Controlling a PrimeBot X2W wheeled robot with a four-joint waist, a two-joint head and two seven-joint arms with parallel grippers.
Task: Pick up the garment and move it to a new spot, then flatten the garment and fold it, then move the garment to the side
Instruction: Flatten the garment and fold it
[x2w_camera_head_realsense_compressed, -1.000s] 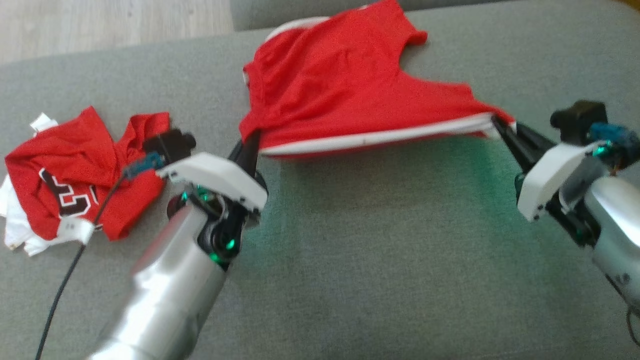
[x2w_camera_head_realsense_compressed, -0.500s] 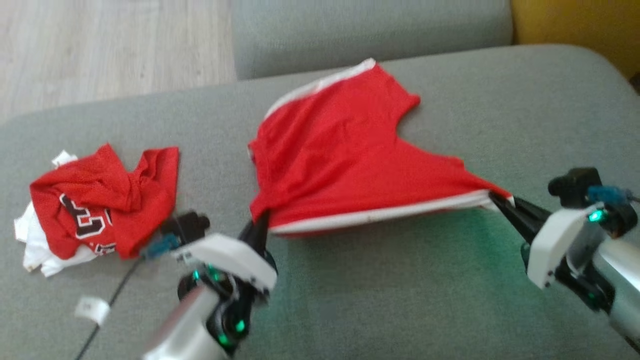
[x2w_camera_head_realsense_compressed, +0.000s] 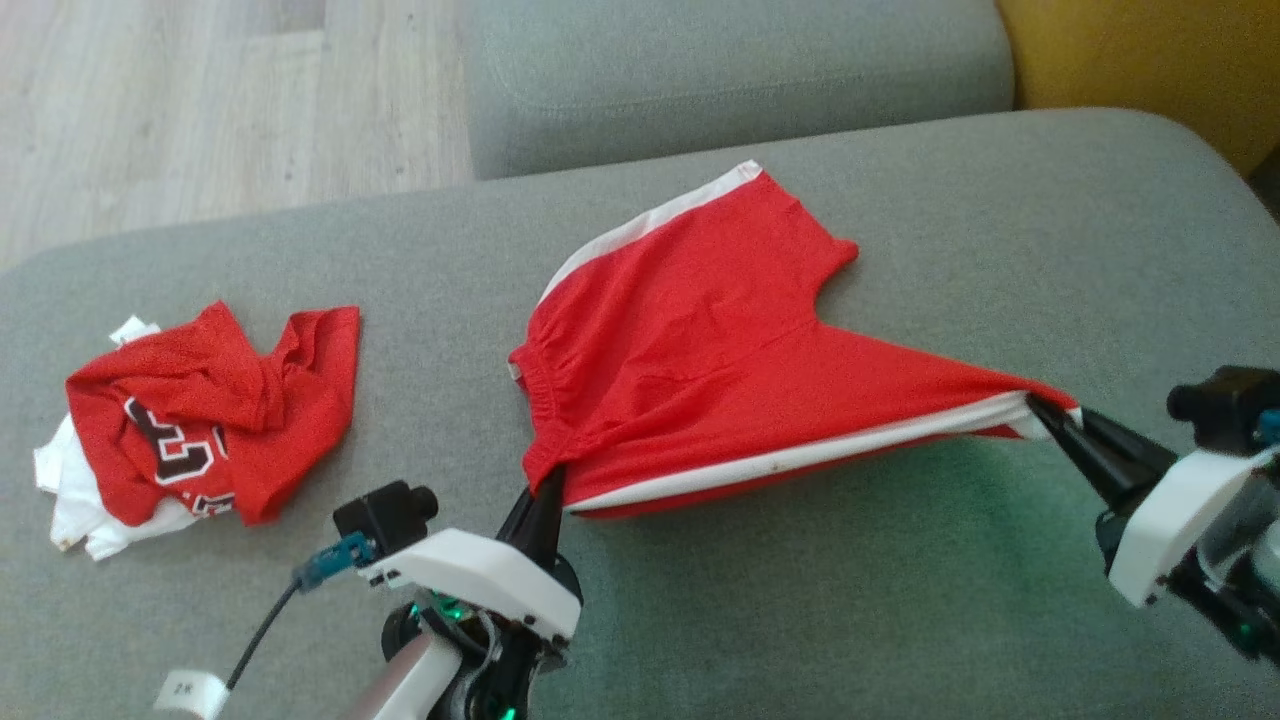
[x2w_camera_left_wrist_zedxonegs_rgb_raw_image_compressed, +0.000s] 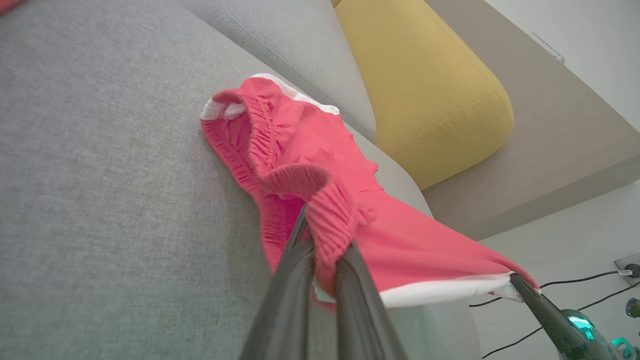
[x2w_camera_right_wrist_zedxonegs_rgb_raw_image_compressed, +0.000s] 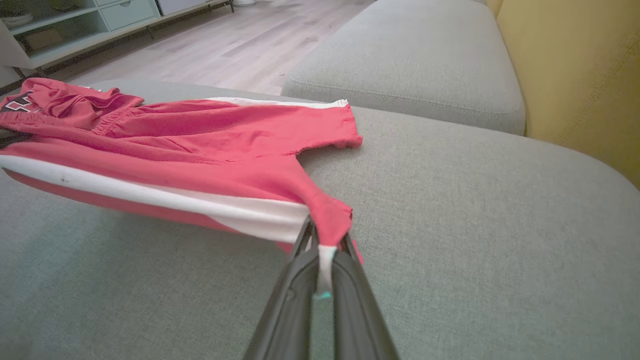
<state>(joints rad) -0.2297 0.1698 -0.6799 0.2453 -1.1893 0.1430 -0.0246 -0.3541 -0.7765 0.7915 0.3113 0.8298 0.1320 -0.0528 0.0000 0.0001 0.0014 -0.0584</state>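
The red shorts (x2w_camera_head_realsense_compressed: 700, 370) are in the middle of the grey sofa seat (x2w_camera_head_realsense_compressed: 900, 620). The far part rests on the seat. The near edge is lifted a little off it.

The left gripper (x2w_camera_head_realsense_compressed: 548, 497) is pinched tight on the stretchy waist corner. The right gripper (x2w_camera_head_realsense_compressed: 1052, 417) is pinched tight on the corner of one leg, right where the white stripe ends. The two grippers are well apart, so the white stripe is pulled into a straight line between them.

That is likely why the shorts are held this way. Pulling from two corners stretches the cloth, so it can be laid down flat with fewer wrinkles. This looks like the flattening step, and the folding is not yet done.

The left arm comes up from the bottom of the head view, with its fingers pointing up and away, under the waist. The right arm reaches in from the lower right, low over the seat, with its fingers slanting up and to the left.

A crumpled red and white shirt (x2w_camera_head_realsense_compressed: 210, 420) lies far to the left, well apart from the shorts.
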